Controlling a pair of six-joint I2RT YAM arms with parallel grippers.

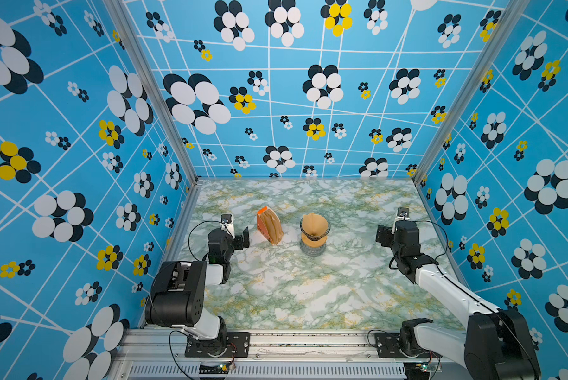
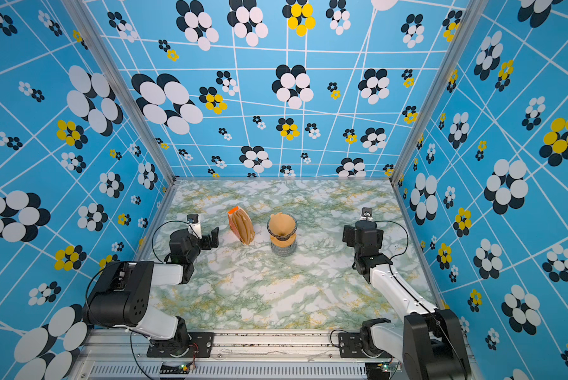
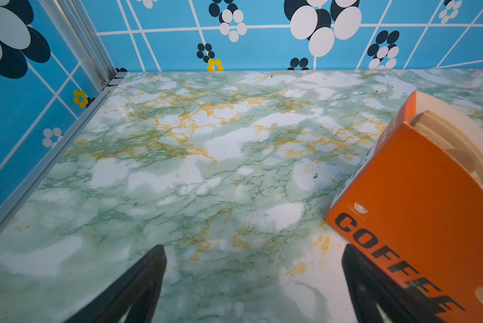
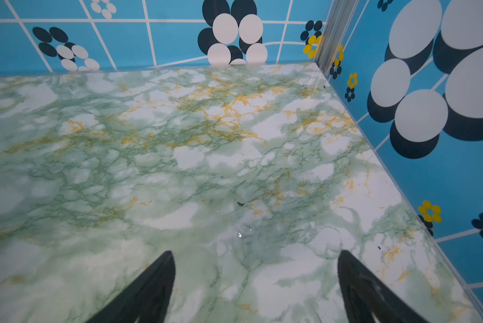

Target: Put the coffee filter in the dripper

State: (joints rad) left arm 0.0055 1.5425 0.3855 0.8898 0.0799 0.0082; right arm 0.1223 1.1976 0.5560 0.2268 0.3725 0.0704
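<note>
Coffee filter (image 1: pixel 314 224): a tan paper cone is seen seated inside the dripper in both top views (image 2: pixel 282 223), open side up, its rim rising slightly above the glass at the back.
Dripper (image 1: pixel 325 230): the clear glass funnel is set near the middle of the table, on a wooden ring (image 1: pixel 313 241) above a glass base (image 1: pixel 312 251); the stack is stood upright.
Orange packet (image 1: pixel 267 225): placed just left of the dripper, apart from it, with a stack of tan papers shown in its open side; "COFFEE" is read on it in the left wrist view (image 3: pixel 419 201).
Left gripper (image 3: pixel 254 279): its jaws are spread wide with nothing between them; it is held just beside the packet, above the table.
Right gripper (image 4: pixel 257 282): released as well, jaws parted and empty; only bare marble is seen beneath it, well apart from the dripper.
Table (image 1: pixel 309 296): a green and white marbled surface, enclosed by blue flowered walls (image 1: pixel 78 131).
</note>
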